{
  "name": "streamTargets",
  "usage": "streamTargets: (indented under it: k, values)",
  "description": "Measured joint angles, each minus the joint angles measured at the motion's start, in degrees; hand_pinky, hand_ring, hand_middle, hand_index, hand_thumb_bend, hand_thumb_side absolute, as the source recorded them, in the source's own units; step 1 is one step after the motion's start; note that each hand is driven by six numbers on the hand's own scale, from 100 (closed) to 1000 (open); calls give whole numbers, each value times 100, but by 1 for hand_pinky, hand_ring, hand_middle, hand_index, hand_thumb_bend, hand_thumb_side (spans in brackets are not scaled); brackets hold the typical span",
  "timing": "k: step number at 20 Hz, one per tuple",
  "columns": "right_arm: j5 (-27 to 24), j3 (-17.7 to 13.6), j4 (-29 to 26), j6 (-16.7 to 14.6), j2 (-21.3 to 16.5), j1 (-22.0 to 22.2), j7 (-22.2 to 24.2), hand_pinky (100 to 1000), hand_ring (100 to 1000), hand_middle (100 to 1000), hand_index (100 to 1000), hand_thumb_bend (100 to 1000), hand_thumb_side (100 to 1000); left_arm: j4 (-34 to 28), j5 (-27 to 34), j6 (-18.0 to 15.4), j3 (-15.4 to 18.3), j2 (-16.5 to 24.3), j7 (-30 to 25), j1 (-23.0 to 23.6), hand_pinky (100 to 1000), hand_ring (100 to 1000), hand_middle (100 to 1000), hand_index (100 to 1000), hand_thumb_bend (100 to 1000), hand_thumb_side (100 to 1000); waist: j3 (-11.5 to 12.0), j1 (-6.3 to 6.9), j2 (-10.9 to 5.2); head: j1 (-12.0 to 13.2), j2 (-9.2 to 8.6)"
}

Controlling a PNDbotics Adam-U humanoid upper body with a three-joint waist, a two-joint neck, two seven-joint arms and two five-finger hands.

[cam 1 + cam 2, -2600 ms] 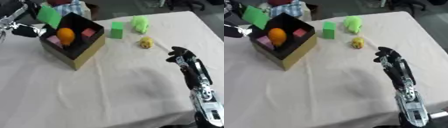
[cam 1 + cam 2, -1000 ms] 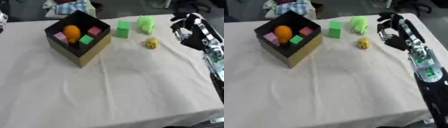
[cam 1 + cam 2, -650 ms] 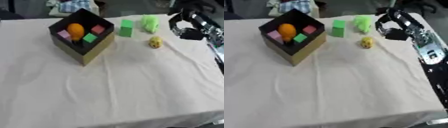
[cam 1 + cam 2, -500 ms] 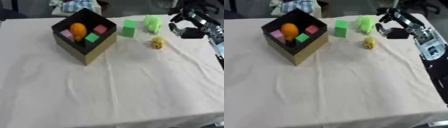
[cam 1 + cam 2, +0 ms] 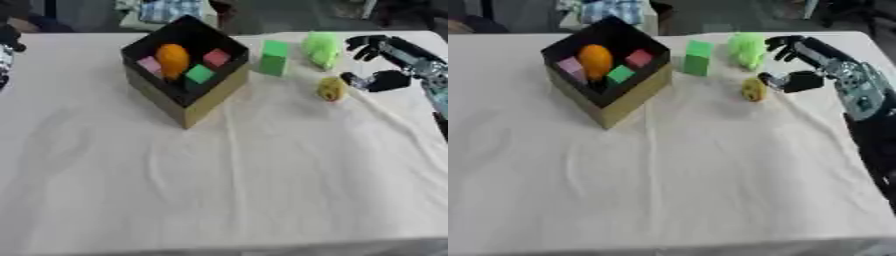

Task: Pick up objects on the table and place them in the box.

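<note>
Table [image 5: 262, 190] covered in a white cloth, creased across the middle. The box [image 5: 185, 107], black inside with tan outer walls, stands at the far left-centre, one corner turned toward the camera. Inside it: an orange object [image 5: 172, 60], a pink block [image 5: 149, 65], a red block [image 5: 216, 57] and a green cube [image 5: 199, 74].

Still out on the cloth, right of the box: a green block [image 5: 275, 58] standing upright, close beside the box wall; a light green lump [image 5: 321, 48] just right of the block, near the far edge; a small yellow object [image 5: 332, 89] nearer the camera, apart from both.

Right hand [image 5: 811, 62] enters from the right side, above the cloth at the far right. Fingers spread and slightly bent, reaching toward the light green lump; thumb low, its tip just beside the yellow object. It holds nothing. Contact with either object cannot be told.

Left hand [image 5: 7, 47]: only a sliver shows at the left edge, level with the box. Finger state cannot be told.
</note>
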Motion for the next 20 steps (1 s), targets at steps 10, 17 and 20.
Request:
streamTargets:
  k: [10, 17, 20]
  values:
    - [1180, -266, 853, 266, 449, -281, -440, 768, 779, 812, 908, 369, 456, 0, -21, -9, 24, -50, -115, 87, 829, 640, 620, 808, 242, 646, 42, 0, 0, -119, 0]
    - [1485, -348, 1083, 465, 592, -389, -698, 750, 746, 748, 838, 219, 390, 0, -21, -15, 33, -96, -156, 109, 829, 639, 620, 809, 239, 651, 81, 0, 0, -197, 1]
    - [1579, -365, 1101, 541, 596, -389, -914, 733, 722, 715, 809, 124, 302, 0, -22, -18, 33, -97, -161, 143, 829, 639, 620, 809, 237, 652, 92, 0, 0, -201, 1]
